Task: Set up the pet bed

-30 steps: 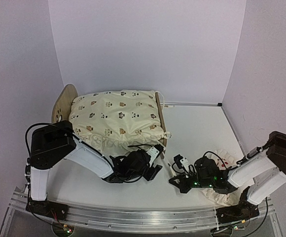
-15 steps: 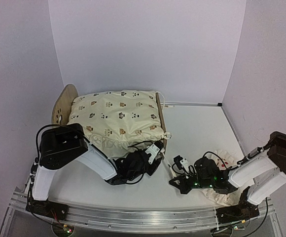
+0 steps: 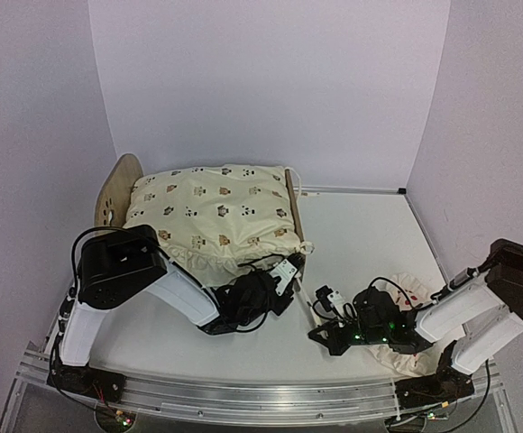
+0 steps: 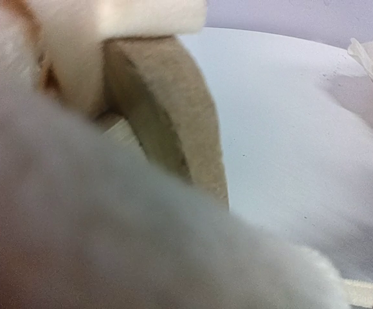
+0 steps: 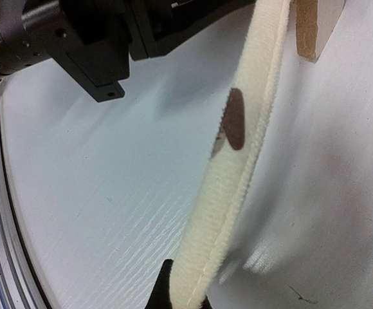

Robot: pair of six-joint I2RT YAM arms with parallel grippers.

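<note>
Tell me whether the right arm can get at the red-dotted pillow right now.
Probably not. The right arm has its jaws shut on an edge of the cushion, and the pillow lies under its own forearm, behind the jaws. It would likely have to let go and pull back first.

Cannot see most of pet bed [image 3: 117, 188] base in top view, buried under cushion [image 3: 212, 212]. Cannot make out left gripper [image 3: 278, 290] fingertips at centre, against cushion's near edge. Blurred white across lower left of left wrist view.
</note>
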